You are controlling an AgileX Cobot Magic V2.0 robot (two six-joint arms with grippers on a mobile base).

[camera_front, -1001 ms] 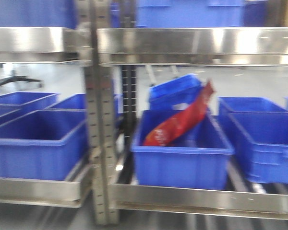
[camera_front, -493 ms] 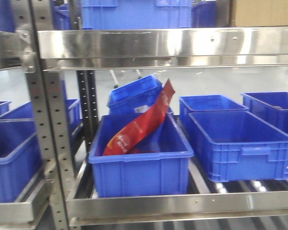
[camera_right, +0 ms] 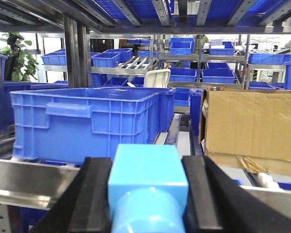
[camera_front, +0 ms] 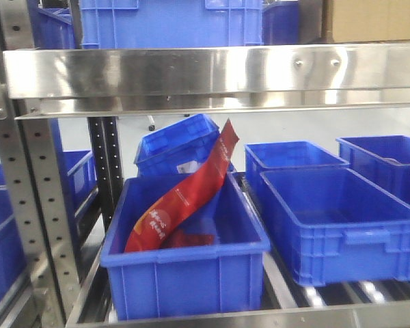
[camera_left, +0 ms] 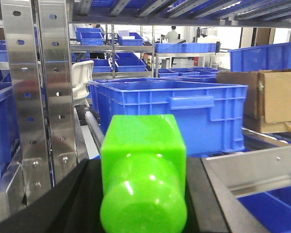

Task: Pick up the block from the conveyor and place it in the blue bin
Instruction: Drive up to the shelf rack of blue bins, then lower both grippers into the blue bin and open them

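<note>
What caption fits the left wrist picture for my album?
Green block held between dark fingers, facing a blue bin on a steel rack.

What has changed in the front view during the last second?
The whole rack slid left in the picture, so the camera moved; the perforated steel post now stands near the left edge. The long red packet leans in the front blue plastic bin as before.

Steel rack [camera_front: 212, 72], red pouch [camera_front: 184, 198], cardboard box [camera_right: 252, 126].
The pouch leans diagonally below the rack's shelf rail, top end far right; in the right wrist view the box sits right, a potted plant [camera_right: 20, 60] far left, a white chair [camera_right: 155, 77] far behind.
</note>
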